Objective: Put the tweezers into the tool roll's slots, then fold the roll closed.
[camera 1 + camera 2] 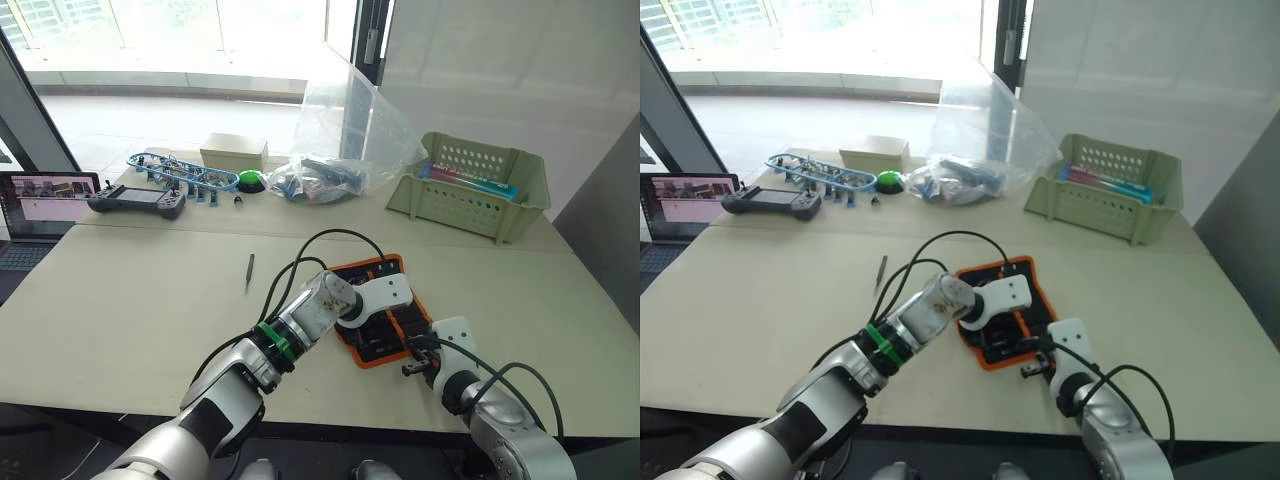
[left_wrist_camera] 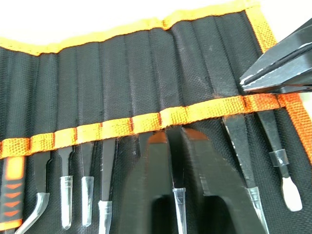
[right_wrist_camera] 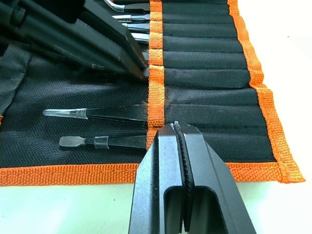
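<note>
Tool roll (image 1: 385,325) laid open on bench (image 1: 130,310) – one tweezers (image 1: 250,271) left loose, well apart. Wrist views: left gripper (image 2: 178,146) slightly open around slotted tweezers (image 2: 179,204); right gripper (image 3: 178,127) jaws closed, empty, at slots (image 3: 156,92).

tweezers (image 2: 179,204) in slots (image 2: 146,122), one tweezer (image 1: 250,271) left of tool roll (image 1: 385,322)

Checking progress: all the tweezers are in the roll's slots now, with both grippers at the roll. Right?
Not all. One pair of tweezers lies loose on the table, left of the roll, as the left eye view shows. Both grippers, left and right, are at the roll.
</note>
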